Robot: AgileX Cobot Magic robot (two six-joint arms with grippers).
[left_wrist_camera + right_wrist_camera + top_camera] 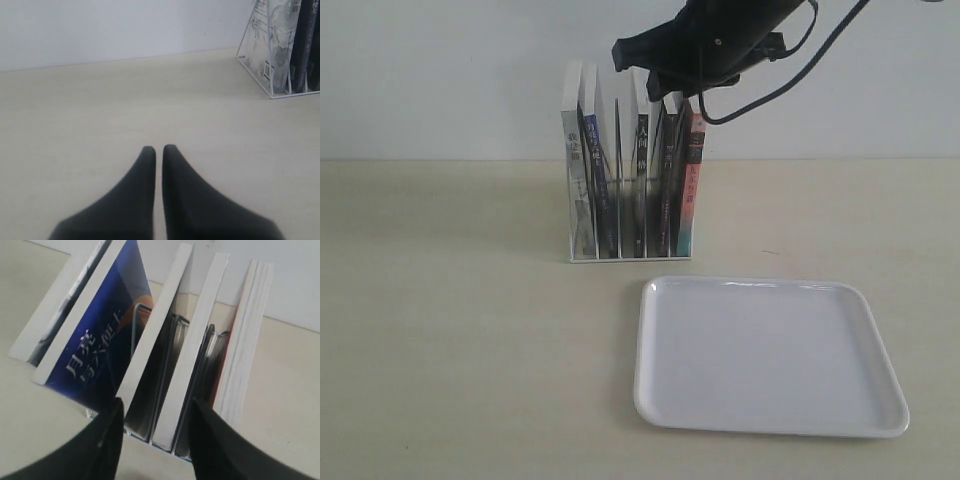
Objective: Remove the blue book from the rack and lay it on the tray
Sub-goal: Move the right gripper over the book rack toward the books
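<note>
The white wire rack (pixel 630 256) stands at mid-table with several upright books. The blue book (pixel 592 150) is second from the left, showing a dark blue spine. In the right wrist view its blue cover (pixel 107 340) carries white Chinese characters and an orange patch, and it leans against a wire divider. My right gripper (pixel 156 407) hangs open just above the books' top edges (pixel 665 85), over the black-spined ones to the right of the blue book, holding nothing. The white tray (pixel 770 360) lies in front of the rack, to the right. My left gripper (pixel 159 148) is shut and empty, low over the table.
A grey-white book (pixel 575 170) fills the leftmost slot. Two black-spined books (pixel 642 170) and a red-and-teal one (pixel 690 180) stand right of the blue book. The left wrist view shows the rack's corner (pixel 295 94) some way off. A pale wall runs behind the table.
</note>
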